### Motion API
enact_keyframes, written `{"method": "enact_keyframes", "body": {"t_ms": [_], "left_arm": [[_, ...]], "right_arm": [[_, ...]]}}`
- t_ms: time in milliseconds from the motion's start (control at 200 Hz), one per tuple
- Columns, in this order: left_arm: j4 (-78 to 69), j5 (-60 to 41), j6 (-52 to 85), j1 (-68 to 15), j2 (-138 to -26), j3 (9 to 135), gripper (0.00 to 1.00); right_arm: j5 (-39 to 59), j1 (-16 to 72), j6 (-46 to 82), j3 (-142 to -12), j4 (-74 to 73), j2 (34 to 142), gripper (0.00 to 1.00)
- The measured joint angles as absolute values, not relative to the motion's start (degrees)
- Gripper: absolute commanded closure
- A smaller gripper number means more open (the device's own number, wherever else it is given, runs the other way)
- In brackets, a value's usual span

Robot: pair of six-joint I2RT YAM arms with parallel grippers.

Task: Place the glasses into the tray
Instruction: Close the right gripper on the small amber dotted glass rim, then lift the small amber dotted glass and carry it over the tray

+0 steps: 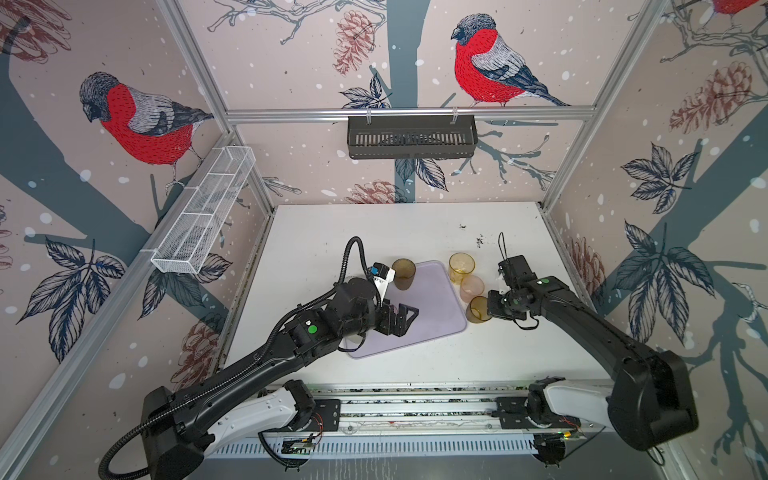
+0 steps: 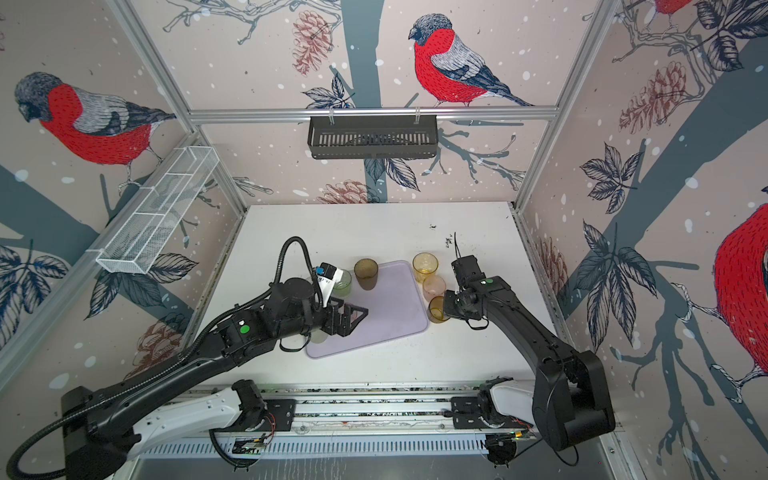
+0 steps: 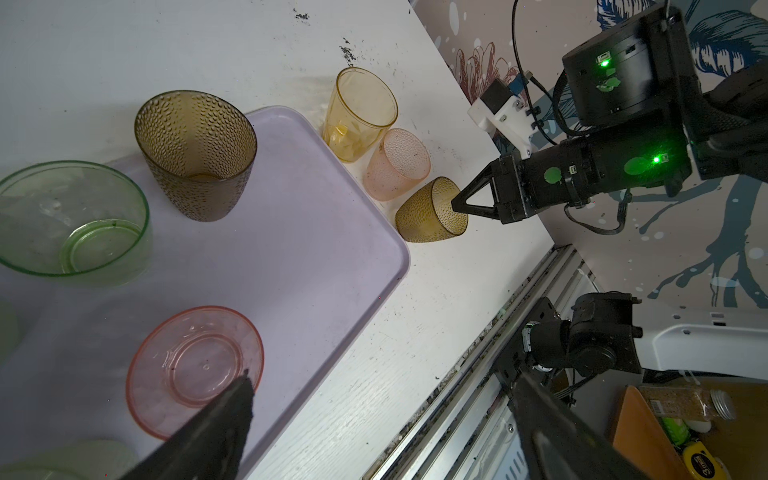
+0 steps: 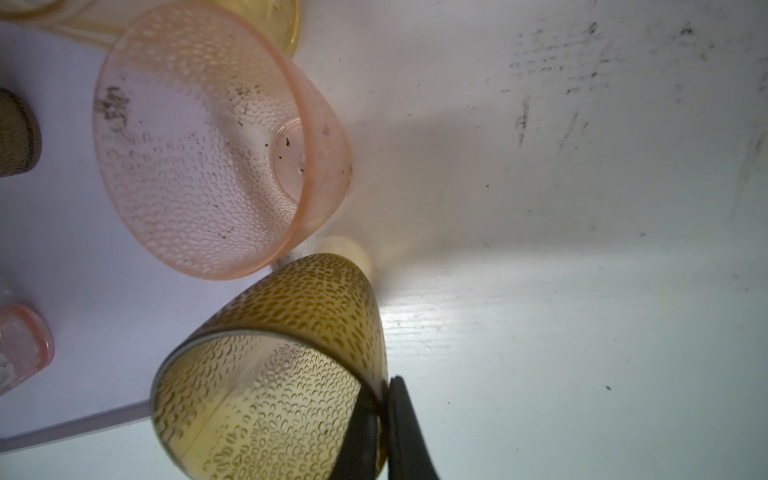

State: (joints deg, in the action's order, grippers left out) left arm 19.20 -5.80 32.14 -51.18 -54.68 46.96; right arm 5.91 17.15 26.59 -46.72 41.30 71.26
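Note:
The lavender tray (image 1: 436, 328) (image 3: 316, 232) lies mid-table. On it stand a dark brown glass (image 1: 404, 273) (image 3: 195, 153), a green glass (image 3: 70, 220) (image 2: 343, 284) and a pink glass (image 3: 195, 370). Just off its right edge stand an amber-yellow glass (image 1: 461, 268) (image 3: 359, 112) and a peach glass (image 1: 471, 288) (image 4: 208, 141). My right gripper (image 1: 490, 309) (image 4: 382, 399) is shut on the rim of a tilted amber-brown glass (image 3: 430, 212) (image 4: 270, 374) beside the tray's corner. My left gripper (image 1: 409, 318) (image 3: 386, 415) hangs open above the tray, over the pink glass, holding nothing.
A black slotted basket (image 1: 411, 137) hangs on the back wall and a white wire-mesh basket (image 1: 203, 212) on the left wall. The arms' metal rail (image 1: 415, 407) runs along the table's front edge. A pale green glass (image 3: 75, 457) sits under the left wrist.

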Motion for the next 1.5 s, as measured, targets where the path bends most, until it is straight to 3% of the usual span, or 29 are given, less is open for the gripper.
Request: {"method": "enact_keyframes", "body": {"t_ms": [420, 755, 1501], "left_arm": [[19.2, -4.7, 32.1, -51.2, -53.8, 46.5, 0.03], [21.2, -2.9, 32.7, -50.9, -51.4, 45.7, 0.03], [32.7, -0.1, 36.8, -45.8, -41.3, 44.1, 0.03]], "right_arm": [[6.2, 18.4, 26.9, -47.7, 45.2, 67.0, 0.98], [3.4, 25.9, 28.3, -54.2, 50.5, 66.7, 0.99], [-1.5, 40.8, 25.4, -80.4, 57.0, 89.1, 1.0]]}}
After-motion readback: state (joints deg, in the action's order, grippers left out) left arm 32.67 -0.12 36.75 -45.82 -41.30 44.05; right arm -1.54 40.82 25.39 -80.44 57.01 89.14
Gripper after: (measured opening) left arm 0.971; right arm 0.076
